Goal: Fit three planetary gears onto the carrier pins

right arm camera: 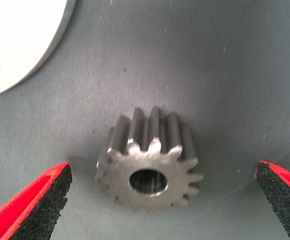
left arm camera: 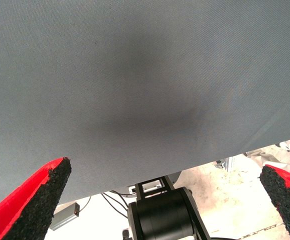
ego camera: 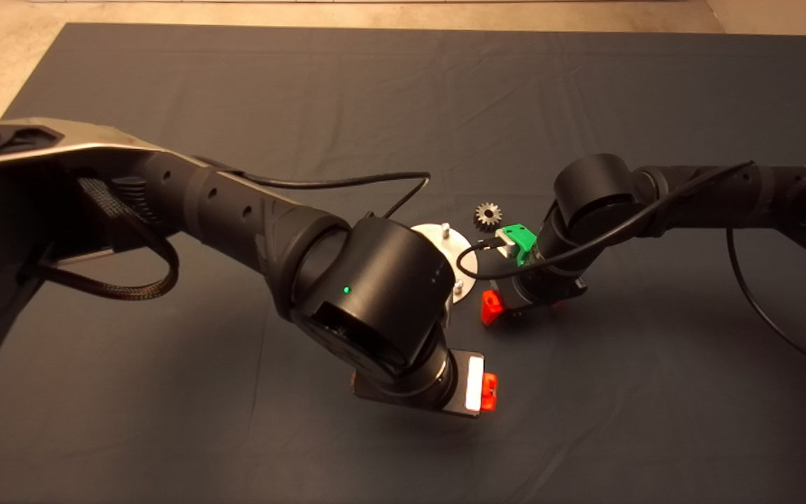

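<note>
Dark mat (ego camera: 375, 84) on the worktop, carrying the carrier disc (ego camera: 436, 234), half hidden under the left arm. Two carrier pins (ego camera: 446, 227) show, both bare; the third is hidden. Left gripper (left arm camera: 165, 200) hovers over bare mat, fingers wide apart and empty. Right gripper (right arm camera: 160, 200) brackets one planetary gear (right arm camera: 150, 162) lying flat beside the disc, fingers wide, not touching it. A second gear (ego camera: 488, 215) lies just beyond the disc. No gear appears installed.

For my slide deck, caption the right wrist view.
Open right gripper straddling a planetary gear lying on the mat, beside the carrier disc.
</note>
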Robot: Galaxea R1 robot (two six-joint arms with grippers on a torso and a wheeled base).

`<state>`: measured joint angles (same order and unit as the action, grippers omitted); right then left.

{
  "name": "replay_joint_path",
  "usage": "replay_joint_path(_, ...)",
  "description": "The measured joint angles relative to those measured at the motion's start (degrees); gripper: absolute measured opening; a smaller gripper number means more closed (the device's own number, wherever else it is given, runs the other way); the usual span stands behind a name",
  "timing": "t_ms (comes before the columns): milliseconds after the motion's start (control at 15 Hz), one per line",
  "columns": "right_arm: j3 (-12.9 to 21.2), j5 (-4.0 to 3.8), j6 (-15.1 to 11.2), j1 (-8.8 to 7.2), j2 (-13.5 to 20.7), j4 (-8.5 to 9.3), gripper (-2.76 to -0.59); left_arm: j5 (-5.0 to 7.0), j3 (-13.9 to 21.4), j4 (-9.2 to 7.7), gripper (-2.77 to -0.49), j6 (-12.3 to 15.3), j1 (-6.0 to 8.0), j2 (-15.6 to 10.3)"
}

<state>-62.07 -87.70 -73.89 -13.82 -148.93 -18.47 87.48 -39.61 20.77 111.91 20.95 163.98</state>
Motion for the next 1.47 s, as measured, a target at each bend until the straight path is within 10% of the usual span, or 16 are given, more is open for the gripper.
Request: replay_joint_path(1467, -0.55, 0.01, 4.02, 0.0, -2.52, -4.01, -1.12, 0.0, 0.0, 0.0, -0.51, 0.0, 0.01, 0.0)
